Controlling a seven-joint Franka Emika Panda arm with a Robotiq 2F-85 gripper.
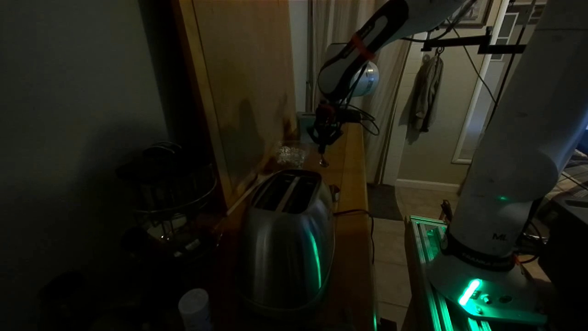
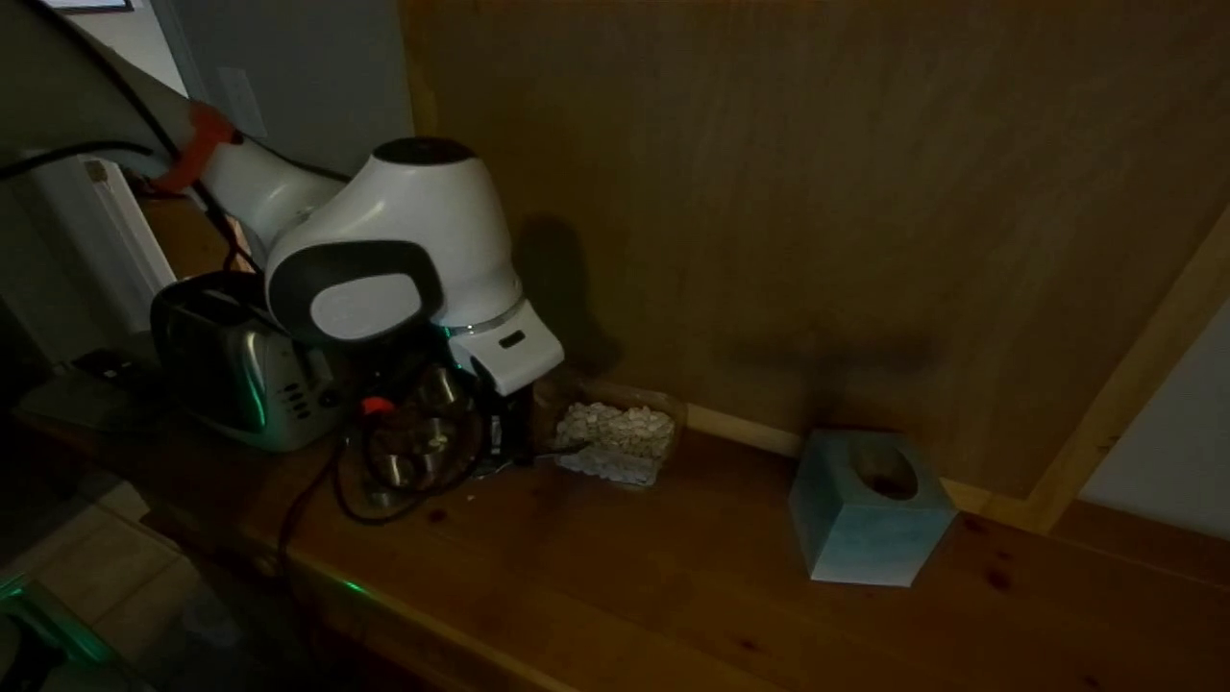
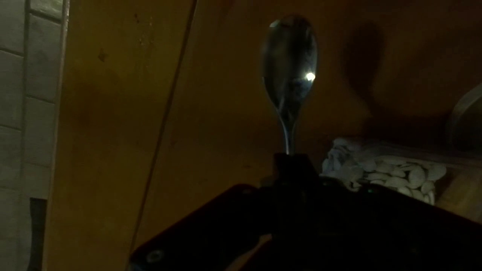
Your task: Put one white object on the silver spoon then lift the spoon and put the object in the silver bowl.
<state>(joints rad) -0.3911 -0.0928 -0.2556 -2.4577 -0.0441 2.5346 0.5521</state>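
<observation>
Wrist view: gripper (image 3: 290, 160) hides handle end of spoon (image 3: 290, 64); right edge crops round rim (image 3: 461, 106), too dark to name.

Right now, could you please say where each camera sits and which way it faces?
Wrist view: above the hand, which shows at bottom, looking down at the silver spoon and counter.
An exterior view: raised, close to the toaster, looking along the counter; base, arm and hand show.
An exterior view: raised, facing the wooden panel across the counter; arm shows, hand dim beneath.
Both exterior views share the toaster; all three share the white objects.
</observation>
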